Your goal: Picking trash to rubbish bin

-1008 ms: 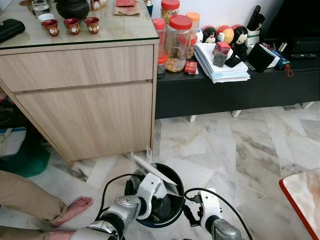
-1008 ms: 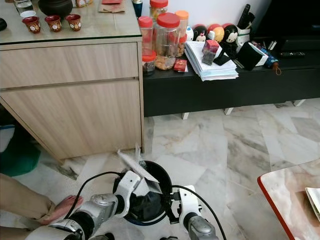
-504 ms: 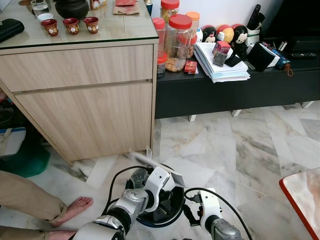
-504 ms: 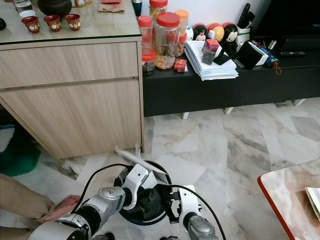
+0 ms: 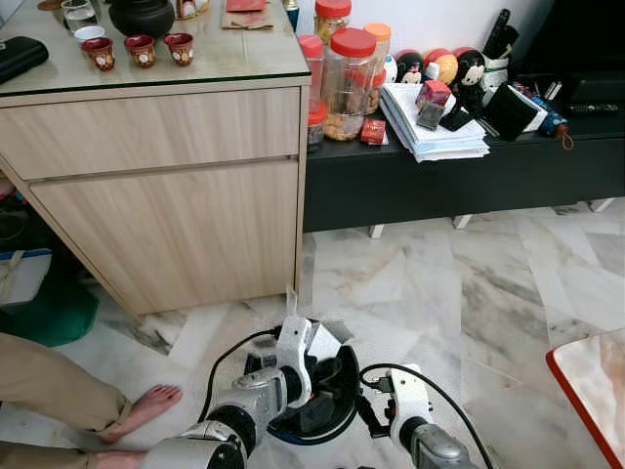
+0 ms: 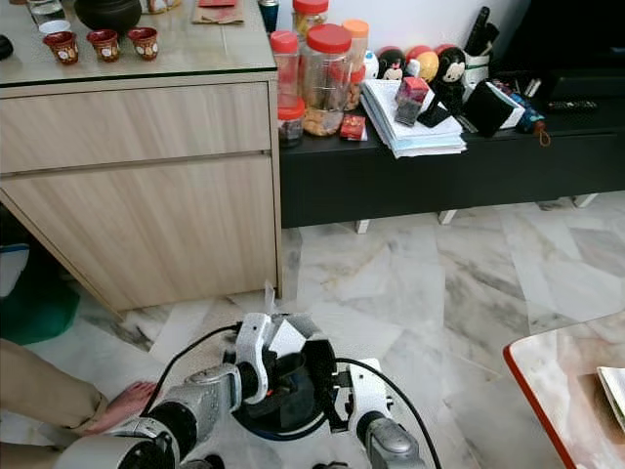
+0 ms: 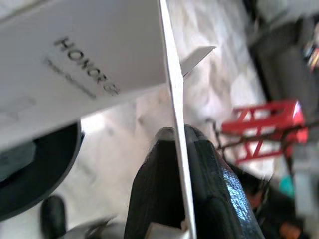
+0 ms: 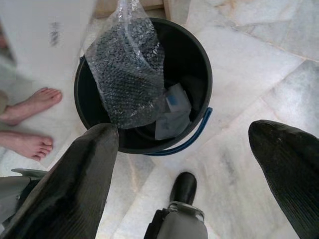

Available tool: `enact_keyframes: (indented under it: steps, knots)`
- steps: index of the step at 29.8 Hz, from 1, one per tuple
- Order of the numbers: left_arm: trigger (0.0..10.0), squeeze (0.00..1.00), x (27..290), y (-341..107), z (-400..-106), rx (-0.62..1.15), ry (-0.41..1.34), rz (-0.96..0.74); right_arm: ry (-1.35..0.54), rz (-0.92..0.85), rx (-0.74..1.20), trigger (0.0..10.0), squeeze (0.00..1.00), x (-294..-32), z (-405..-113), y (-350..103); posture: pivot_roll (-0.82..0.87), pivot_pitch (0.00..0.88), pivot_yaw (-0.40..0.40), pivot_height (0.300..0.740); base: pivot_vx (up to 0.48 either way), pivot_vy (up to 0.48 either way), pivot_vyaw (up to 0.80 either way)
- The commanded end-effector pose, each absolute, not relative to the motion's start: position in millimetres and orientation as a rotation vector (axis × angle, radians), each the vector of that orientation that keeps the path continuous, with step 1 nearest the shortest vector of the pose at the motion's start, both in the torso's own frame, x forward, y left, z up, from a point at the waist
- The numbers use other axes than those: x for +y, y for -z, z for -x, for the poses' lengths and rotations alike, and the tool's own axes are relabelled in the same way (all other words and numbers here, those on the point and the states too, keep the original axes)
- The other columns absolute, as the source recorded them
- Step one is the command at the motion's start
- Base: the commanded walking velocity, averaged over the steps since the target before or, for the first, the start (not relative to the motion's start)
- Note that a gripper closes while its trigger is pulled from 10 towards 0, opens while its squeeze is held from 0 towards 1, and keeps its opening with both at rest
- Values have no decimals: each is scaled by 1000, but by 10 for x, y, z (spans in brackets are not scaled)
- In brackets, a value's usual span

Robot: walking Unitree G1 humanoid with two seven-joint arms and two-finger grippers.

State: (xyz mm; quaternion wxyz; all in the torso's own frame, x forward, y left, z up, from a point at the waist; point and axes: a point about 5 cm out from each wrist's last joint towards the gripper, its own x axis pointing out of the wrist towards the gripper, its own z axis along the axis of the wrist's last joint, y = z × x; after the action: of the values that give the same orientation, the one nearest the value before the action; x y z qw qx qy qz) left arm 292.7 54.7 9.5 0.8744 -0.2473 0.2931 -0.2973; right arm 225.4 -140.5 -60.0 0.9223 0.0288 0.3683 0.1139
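White card, a flat box (image 7: pixel 84 74) printed with a brand name, is pinched edge-on between the shut fingers of the left gripper (image 7: pixel 182 149). Over the last second it has swung from lying slanted across the black bin (image 8: pixel 197 64) to standing nearly upright above the rim, so it looks lined up to drop in. Bubble wrap (image 8: pixel 127 74) already sits inside. The right gripper (image 8: pixel 184 164) hovers beside the bin, fingers spread wide and empty.

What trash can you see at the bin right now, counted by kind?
white cardboard box: 1, clamped in the left gripper
bubble wrap: 1
pale packets: 2
Total: 4
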Motion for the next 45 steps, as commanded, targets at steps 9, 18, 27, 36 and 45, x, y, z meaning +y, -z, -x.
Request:
enact_keyframes:
  steps: [9, 18, 27, 36, 45]
  knots:
    - [10000, 0, 631, -228, -3064, 526, 561, 679, -227, -64, 755, 10000, 0, -1420, -2243, 605, 41, 154, -71, 740, 0, 0, 0]
    - [10000, 0, 617, -229, -3046, 513, 585, 711, -225, -62, 753, 10000, 0, -1421, -2245, 604, 42, 155, -73, 740, 0, 0, 0]
    - [10000, 0, 592, -245, -3045, 503, 602, 745, -220, -59, 755, 10000, 0, -1433, -2231, 612, 36, 157, -72, 740, 0, 0, 0]
    - [10000, 0, 580, -270, -3055, 490, 620, 763, -217, -59, 753, 10000, 0, -1436, -2229, 612, 36, 160, -72, 740, 0, 0, 0]
    - [10000, 0, 578, -276, -3058, 485, 622, 768, -217, -59, 754, 10000, 0, -1434, -2223, 616, 36, 161, -71, 740, 0, 0, 0]
